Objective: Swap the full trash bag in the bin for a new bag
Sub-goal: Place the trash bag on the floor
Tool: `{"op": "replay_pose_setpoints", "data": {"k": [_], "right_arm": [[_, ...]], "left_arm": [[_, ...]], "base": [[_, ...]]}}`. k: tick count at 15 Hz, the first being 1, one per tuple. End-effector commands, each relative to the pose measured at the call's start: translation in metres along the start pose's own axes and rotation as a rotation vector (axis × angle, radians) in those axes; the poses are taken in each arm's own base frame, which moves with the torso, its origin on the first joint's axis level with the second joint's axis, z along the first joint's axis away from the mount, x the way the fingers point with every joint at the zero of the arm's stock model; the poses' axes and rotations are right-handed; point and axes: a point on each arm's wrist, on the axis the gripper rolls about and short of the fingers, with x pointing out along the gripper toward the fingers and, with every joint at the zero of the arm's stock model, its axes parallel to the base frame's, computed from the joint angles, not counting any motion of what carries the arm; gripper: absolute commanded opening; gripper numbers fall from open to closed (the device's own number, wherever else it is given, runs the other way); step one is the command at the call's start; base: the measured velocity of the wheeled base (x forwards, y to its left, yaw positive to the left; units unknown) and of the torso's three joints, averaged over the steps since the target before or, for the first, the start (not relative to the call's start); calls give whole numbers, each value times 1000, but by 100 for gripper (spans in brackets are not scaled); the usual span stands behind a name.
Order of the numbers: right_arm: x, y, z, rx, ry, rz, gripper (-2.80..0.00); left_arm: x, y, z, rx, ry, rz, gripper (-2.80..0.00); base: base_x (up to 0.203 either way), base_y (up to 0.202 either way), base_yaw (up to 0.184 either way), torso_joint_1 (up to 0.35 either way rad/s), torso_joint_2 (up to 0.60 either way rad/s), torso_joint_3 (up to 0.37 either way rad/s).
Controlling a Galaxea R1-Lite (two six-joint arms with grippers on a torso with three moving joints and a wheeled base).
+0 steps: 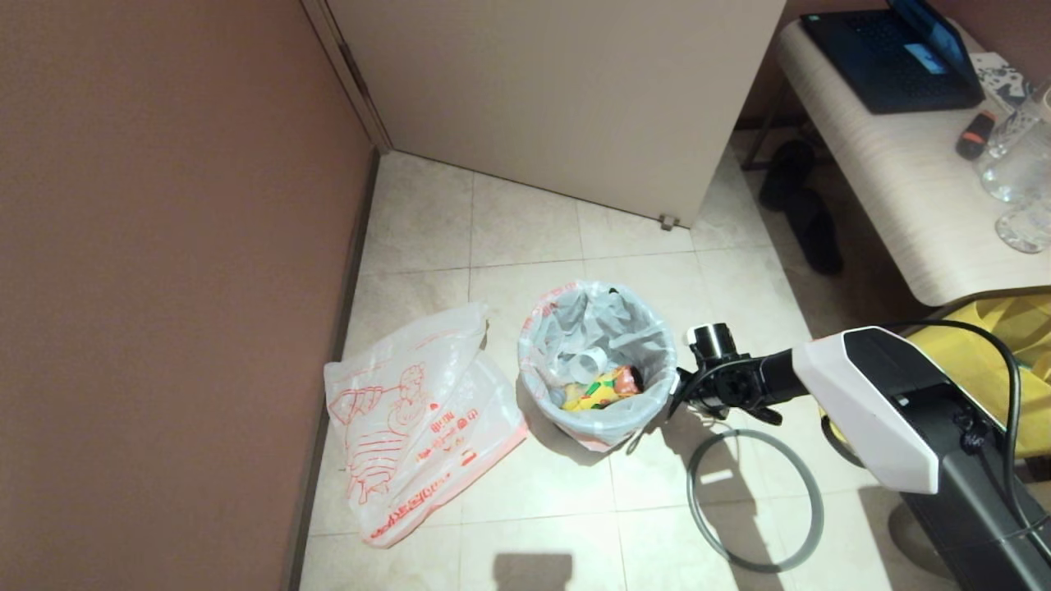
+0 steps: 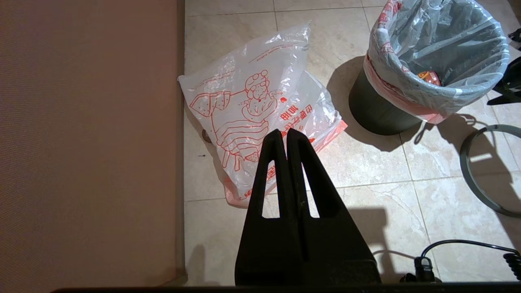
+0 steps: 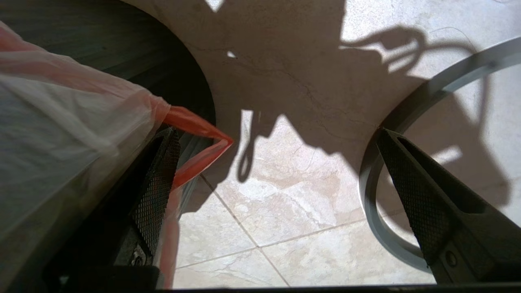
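1. Reaching in beside the bin point(image 1: 575, 427), the right gripper point(image 3: 276, 195) hangs just at the bin's outer wall, on the side away from the brown wall point(image 1: 164, 287), with its jaws spread wide and nothing between them.
2. One of its fingers point(image 3: 156, 191) lies against the skirt of the full trash bag point(image 1: 595, 341) where the plastic folds down over the bin's rim; the pink-red band point(image 3: 191, 126) of that bag bunches into a point right beside this finger.
3. Its other finger point(image 3: 423, 203) stands well apart, over the grey hoop point(image 1: 755, 497), which lies flat on the floor tiles point(image 1: 534, 501) just beside and below the gripper, off the bin.
4. Inside the full trash bag, across the rim from the gripper, sit a yellow-orange packet point(image 1: 603, 387) and a white cup point(image 1: 589, 361).
5. On the far side of the bin from the right gripper, the new bag point(image 1: 419, 419) lies flattened on the floor against the brown wall, its red cartoon drawing face up, near the bin but apart from it.
6. The left gripper point(image 2: 283, 136) hangs above the near edge of the new bag with its jaws pressed together, holding nothing.
7. Behind the right arm, a yellow tote point(image 1: 993, 361) sits under a pale table point(image 1: 887, 189).
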Motion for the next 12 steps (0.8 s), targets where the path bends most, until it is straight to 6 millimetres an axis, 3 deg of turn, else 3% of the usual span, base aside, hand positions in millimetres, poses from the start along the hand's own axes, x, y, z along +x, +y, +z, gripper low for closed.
{"op": "replay_pose_setpoints", "data": {"k": [1,9,12], "right_arm": [[16,-6,-9,-34,10,-7,0],[38,-18,-31,-344,31,-21,0],[39,-23,-31,-527,-41,-231,0]], "left_arm": [[0,0,0,-1,1,0,-280],[0,0,0,-1,1,1,-280],[0,0,0,-1,1,-1,-280]], "base": [[0,0,0,0,0,0],[0,0,0,0,0,0],[0,0,0,0,0,0]]}}
